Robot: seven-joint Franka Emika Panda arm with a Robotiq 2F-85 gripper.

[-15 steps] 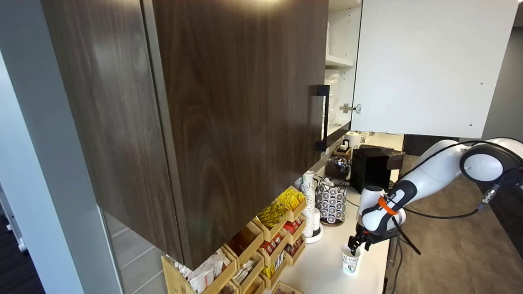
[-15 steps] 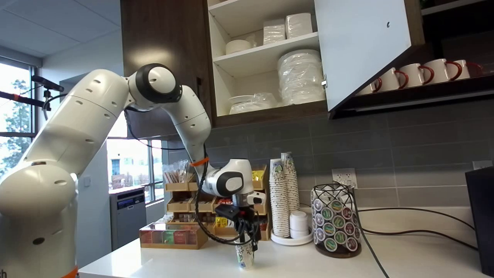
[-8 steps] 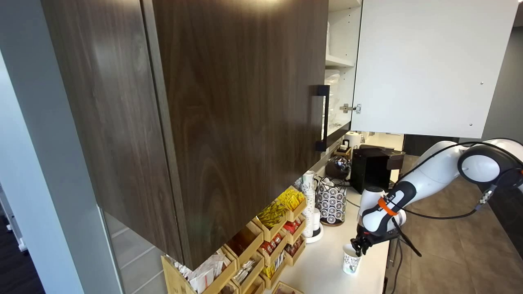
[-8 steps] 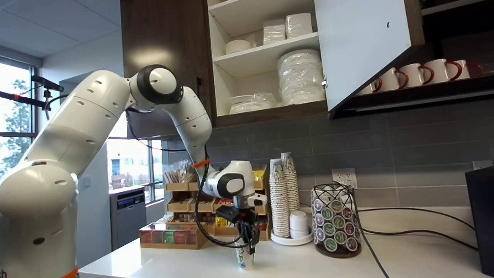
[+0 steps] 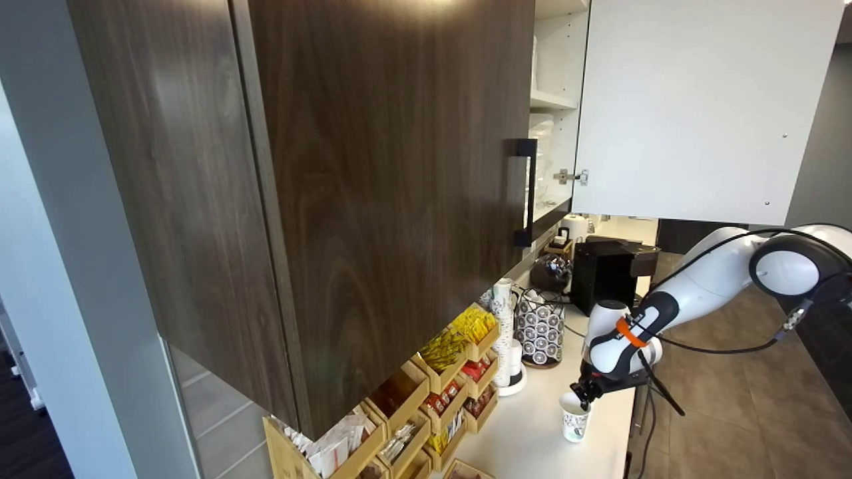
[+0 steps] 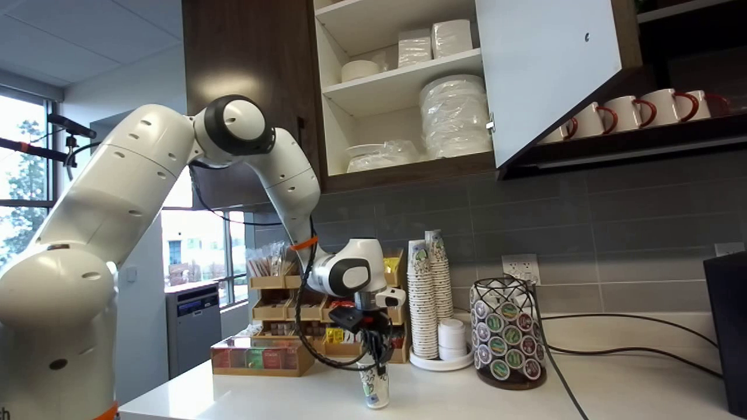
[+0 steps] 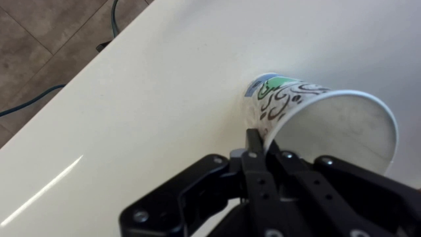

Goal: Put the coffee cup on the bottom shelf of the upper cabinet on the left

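Note:
My gripper (image 7: 263, 141) is shut on the rim of the coffee cup (image 7: 286, 98), a white paper cup with dark swirls and a green-blue mark. One finger lies outside the cup wall and one inside it. In both exterior views the cup (image 5: 574, 423) leans slightly, low over the counter; whether its base touches cannot be told. Higher up, the upper cabinet (image 6: 251, 58) has one dark door shut and another swung wide, baring a pale interior. Its bottom shelf (image 5: 559, 201) shows as a narrow strip, bearing wrapped plates (image 6: 455, 116).
Stacked paper cups (image 6: 421, 303), a pod holder (image 6: 506, 335) and wooden snack boxes (image 5: 459, 386) stand along the wall. The open white door (image 5: 692, 106) juts out above the arm. A black coffee machine (image 5: 604, 274) is farther along the counter (image 5: 526, 432).
The gripper's fingers have closed onto the cup's rim. The cup has shifted a little and now tilts slightly, while the arm has barely moved.

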